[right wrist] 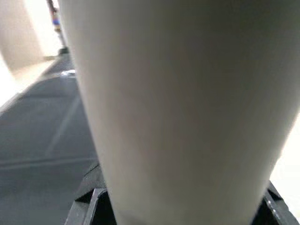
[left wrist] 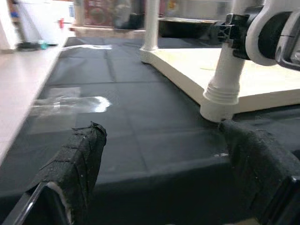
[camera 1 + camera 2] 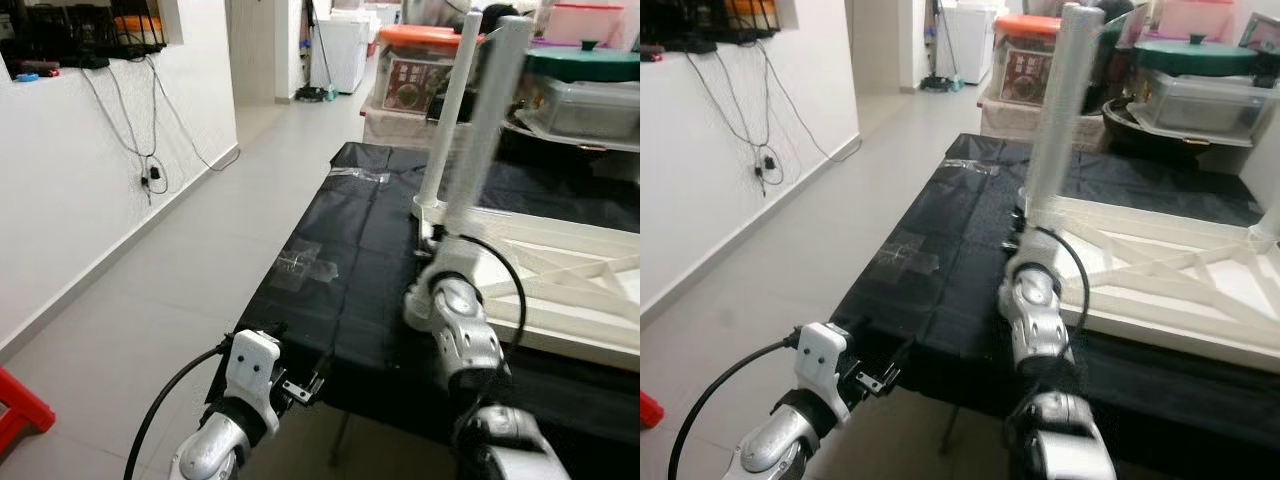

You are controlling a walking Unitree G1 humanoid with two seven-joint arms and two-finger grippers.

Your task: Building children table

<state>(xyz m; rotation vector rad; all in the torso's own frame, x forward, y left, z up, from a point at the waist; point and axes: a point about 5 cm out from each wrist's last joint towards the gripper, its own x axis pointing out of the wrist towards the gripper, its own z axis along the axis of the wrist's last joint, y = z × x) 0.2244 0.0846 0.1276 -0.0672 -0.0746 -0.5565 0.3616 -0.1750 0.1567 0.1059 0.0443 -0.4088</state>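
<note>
White table leg (image 1: pixel 187 108) stands close above black cloth (image 1: pixel 42 136).

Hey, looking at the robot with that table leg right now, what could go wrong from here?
The right end effector grips the near leg low at its base, so the tall leg could lean or bind in its socket. The upturned tabletop may slide on the black cloth. The left end effector hovers open at the cloth's edge and might snag it.

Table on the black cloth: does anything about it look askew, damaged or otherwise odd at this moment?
The white table lies upside down on the black cloth, its ribbed underside up and its legs pointing at the ceiling. The right hand grips the near corner leg. That suits assembly; nothing looks broken or spilled.
</note>
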